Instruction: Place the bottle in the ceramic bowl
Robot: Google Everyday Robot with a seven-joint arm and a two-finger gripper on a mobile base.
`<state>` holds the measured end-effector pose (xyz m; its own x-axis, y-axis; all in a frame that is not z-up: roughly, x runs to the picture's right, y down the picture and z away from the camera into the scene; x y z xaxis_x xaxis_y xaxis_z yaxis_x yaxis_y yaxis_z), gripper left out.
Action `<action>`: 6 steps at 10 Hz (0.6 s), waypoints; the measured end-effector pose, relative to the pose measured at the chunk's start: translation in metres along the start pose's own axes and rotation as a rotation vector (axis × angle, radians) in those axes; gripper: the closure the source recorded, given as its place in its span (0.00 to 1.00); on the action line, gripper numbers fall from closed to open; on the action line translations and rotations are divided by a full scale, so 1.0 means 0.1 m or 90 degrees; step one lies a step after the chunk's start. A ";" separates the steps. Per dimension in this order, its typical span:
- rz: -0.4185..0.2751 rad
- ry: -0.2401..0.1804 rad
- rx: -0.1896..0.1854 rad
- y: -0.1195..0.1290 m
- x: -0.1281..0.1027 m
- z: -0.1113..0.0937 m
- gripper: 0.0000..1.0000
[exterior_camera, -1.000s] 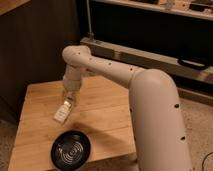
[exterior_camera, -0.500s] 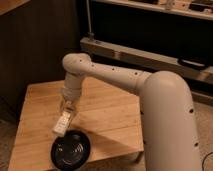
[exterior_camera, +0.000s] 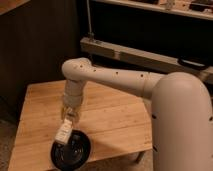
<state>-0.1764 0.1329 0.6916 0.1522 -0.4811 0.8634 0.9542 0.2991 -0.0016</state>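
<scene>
- The robot's white, black-dotted arm [exterior_camera: 125, 80] reached in from the right of the camera view and bent down over the front-left part of the pale bamboo-plank tabletop [exterior_camera: 107, 117].
- The gripper [exterior_camera: 68, 118] hung at the end of the arm's downward segment, above the tabletop's front-left corner region and just over the far rim of the dish.
- Its jaws were clamped on the small slim white bottle with a pale label [exterior_camera: 63, 132], holding it by its upper end.
- The bottle hung tilted, its lower end leaning toward the left and front; that end overlapped the far-left rim of the round, shallow, glossy black ceramic bowl [exterior_camera: 71, 151]. Whether it touched the rim could not be told.
- The bowl sat at the front edge of the tabletop, near the front-left corner, and its near rim seemed to lie at or slightly past that edge.
- The rest of the tabletop lay bare: a broad strip toward the back edge, the whole right half up to the right edge, and a narrower band between the bowl and the left edge.
- Beyond the back edge stood a dark wall, with a grey metal rail [exterior_camera: 145, 57] running behind the arm; the arm's bulky shoulder filled the space past the tabletop's right-front corner.
</scene>
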 end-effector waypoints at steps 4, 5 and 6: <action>0.008 0.081 -0.042 0.16 -0.05 0.22 0.49; 0.009 0.088 -0.046 0.18 -0.05 0.27 0.41; 0.011 0.094 -0.051 0.20 -0.05 0.32 0.28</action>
<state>-0.1661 0.1680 0.7038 0.1990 -0.5942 0.7793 0.9679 0.2438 -0.0613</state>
